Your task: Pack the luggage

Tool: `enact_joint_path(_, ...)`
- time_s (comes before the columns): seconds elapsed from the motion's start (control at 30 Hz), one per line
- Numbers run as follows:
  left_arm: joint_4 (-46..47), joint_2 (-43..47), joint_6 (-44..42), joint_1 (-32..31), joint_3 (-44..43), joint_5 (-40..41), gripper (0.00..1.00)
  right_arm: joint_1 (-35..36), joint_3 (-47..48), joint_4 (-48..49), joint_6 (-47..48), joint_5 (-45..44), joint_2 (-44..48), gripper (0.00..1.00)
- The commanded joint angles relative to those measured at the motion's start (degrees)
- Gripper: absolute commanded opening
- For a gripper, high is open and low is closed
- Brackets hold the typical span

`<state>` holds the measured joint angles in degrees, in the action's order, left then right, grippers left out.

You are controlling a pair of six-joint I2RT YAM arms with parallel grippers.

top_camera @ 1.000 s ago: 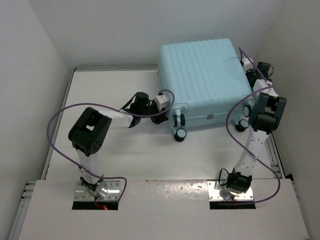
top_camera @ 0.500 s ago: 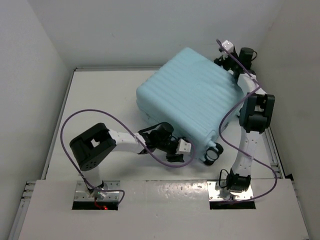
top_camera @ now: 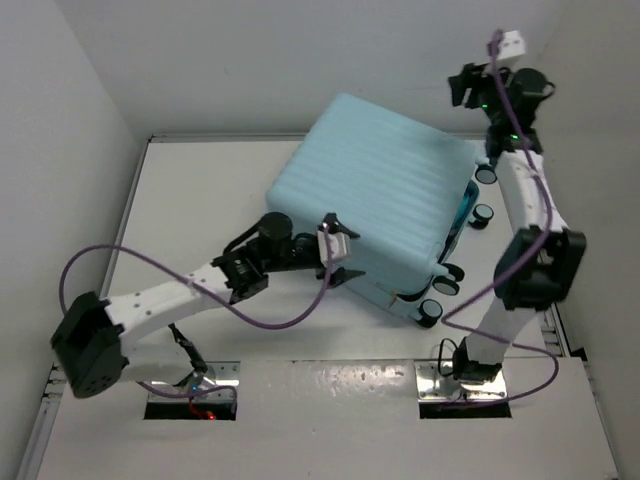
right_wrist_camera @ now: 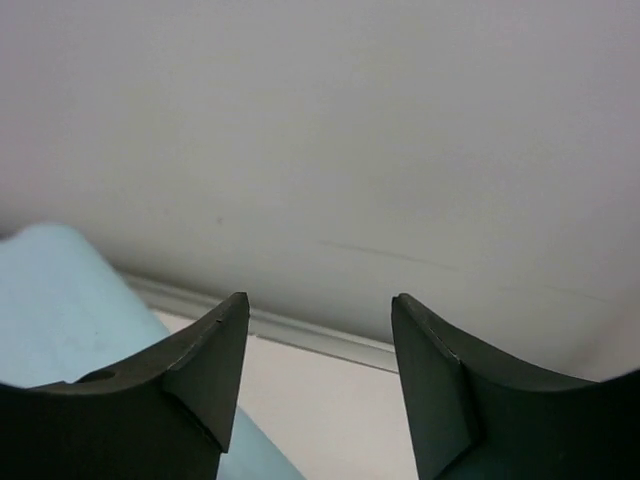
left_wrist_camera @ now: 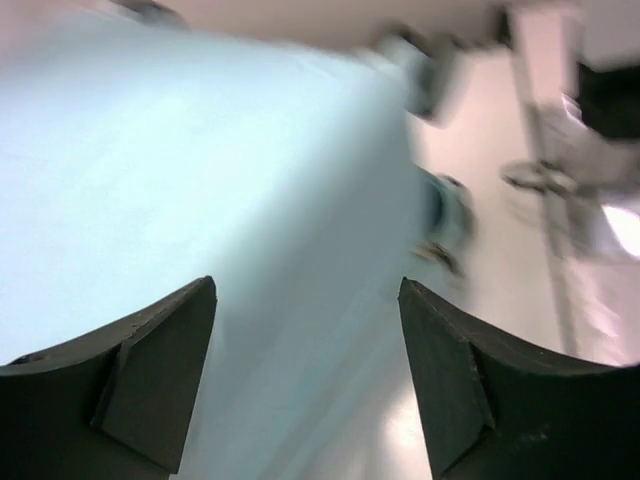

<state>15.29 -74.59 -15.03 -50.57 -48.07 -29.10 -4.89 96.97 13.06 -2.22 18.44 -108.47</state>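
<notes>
The luggage (top_camera: 375, 195), a big pale aqua ribbed suitcase, sits turned at an angle on the table. Its upper shell is tilted up, with a gap showing blue lining (top_camera: 466, 205) on the right side, by the black-and-white wheels (top_camera: 432, 313). My left gripper (top_camera: 338, 262) is open at the case's near-left edge. In the left wrist view the blurred shell (left_wrist_camera: 200, 190) fills the space past the open left gripper (left_wrist_camera: 305, 290). My right gripper (top_camera: 463, 86) is open and empty, raised high by the back wall above the case's far right corner. The right wrist view shows that corner (right_wrist_camera: 55, 300) below the right gripper (right_wrist_camera: 318, 305).
White walls close in the table on the left, back and right. A metal rail (top_camera: 548, 300) runs along the table's right edge. Purple cables (top_camera: 280, 322) loop from both arms. Bare tabletop (top_camera: 200, 190) lies left of the case.
The suitcase has turned and its upper shell has tilted up, opening a gap on the right. My left arm moved to the near-left edge. My right arm rose toward the back wall.
</notes>
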Motion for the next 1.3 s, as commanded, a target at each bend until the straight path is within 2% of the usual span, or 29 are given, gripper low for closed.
enact_joint_path(0.0,6.16,7.76,0.78,4.33,-2.02,9.50,0.80,-5.65,-6.51,0.49,-8.41,1.51,15.45,0.59)
enact_joint_path(0.03,5.03,9.27,0.79,4.86,-2.02,9.50,0.80,-7.23,-11.05,-0.13,-9.03,1.69,22.44,0.55)
enact_joint_path(0.17,2.65,15.08,7.26,7.14,-4.29,18.62,0.83,-12.06,-22.93,-9.35,-7.45,-2.15,34.86,0.39)
enact_joint_path(0.2,2.03,15.08,8.68,7.93,-5.44,24.65,0.83,-12.95,-24.62,-18.16,-7.54,-3.13,38.03,0.31)
enact_joint_path(0.23,1.24,15.08,10.09,8.81,-6.93,28.19,0.83,-14.52,-25.42,-21.38,-7.62,-4.27,39.28,0.28)
enact_joint_path(0.27,-1.03,12.74,11.50,9.86,-8.77,31.62,0.83,-16.10,-26.21,-24.28,-8.41,-5.68,41.47,0.25)
enact_joint_path(0.3,-2.44,10.88,13.86,13.00,-13.75,34.44,0.83,-16.90,-29.52,-32.05,-8.59,-6.13,43.06,0.21)
enact_joint_path(0.37,-4.91,6.14,15.89,17.58,-19.66,37.45,0.82,-19.71,-33.05,-35.98,-9.64,-9.09,44.39,0.13)
enact_joint_path(0.4,-7.62,0.38,19.12,23.44,-26.21,37.45,0.80,-20.42,-34.81,-40.70,-12.69,-9.55,44.74,0.11)
enact_joint_path(0.47,-10.09,-5.89,23.35,29.62,-32.66,31.33,0.78,-23.66,-36.14,-45.39,-15.70,-9.39,43.35,0.04)
enact_joint_path(0.5,-12.45,-12.71,26.07,32.35,-39.22,27.99,0.77,-24.46,-36.76,-48.54,-19.80,-8.77,41.68,0.02)
enact_joint_path(0.53,-13.69,-16.60,26.10,36.20,-43.03,21.52,0.74,-26.04,-37.81,-48.92,-21.32,-7.81,41.06,0.00)
enact_joint_path(0.6,-20.69,-25.65,26.98,38.51,-52.68,15.95,0.72,-27.98,-38.87,-49.18,-26.83,-5.18,38.34,0.00)
enact_joint_path(0.63,-24.57,-30.92,25.24,39.74,-65.61,10.70,0.66,-28.68,-40.44,-49.27,-27.83,-4.64,36.85,0.00)
enact_joint_path(0.67,-28.00,-41.32,25.74,39.76,-72.18,10.12,0.64,-28.78,-40.98,-48.40,-29.58,-4.12,36.40,0.00)
enact_joint_path(0.7,-30.38,-46.04,26.45,40.54,-77.73,6.99,0.64,-28.60,-41.33,-48.04,-30.64,-2.37,34.57,0.00)
enact_joint_path(0.73,-31.80,-50.35,26.45,41.07,-87.79,1.91,0.60,-28.43,-42.03,-47.60,-31.44,-2.53,32.98,0.00)
enact_joint_path(0.77,-31.81,-56.22,26.45,41.07,-90.68,0.99,0.60,-28.34,-42.21,-47.51,-32.31,-2.70,32.10,0.00)
enact_joint_path(0.83,-30.14,-59.00,23.74,39.24,-92.98,-2.09,0.59,-27.46,-42.56,-46.73,-32.41,-3.23,28.23,0.00)
enact_joint_path(0.9,-26.82,-59.01,21.46,37.57,-89.23,-2.71,0.59,-25.88,-42.65,-44.18,-32.76,-3.41,23.51,0.00)
enact_joint_path(1.03,-26.80,-60.06,18.28,33.34,-83.94,-4.55,0.57,-20.89,-36.34,-42.51,-34.43,-2.35,14.87,0.01)
enact_joint_path(1.17,-24.53,-61.38,22.93,31.59,-83.94,-11.92,0.56,-15.25,-31.06,-37.95,-36.01,-0.95,7.23,0.03)
enact_joint_path(1.27,-16.45,-58.58,27.32,30.53,-79.20,-17.03,0.56,-10.77,-26.40,-33.30,-36.72,0.80,2.83,0.04)
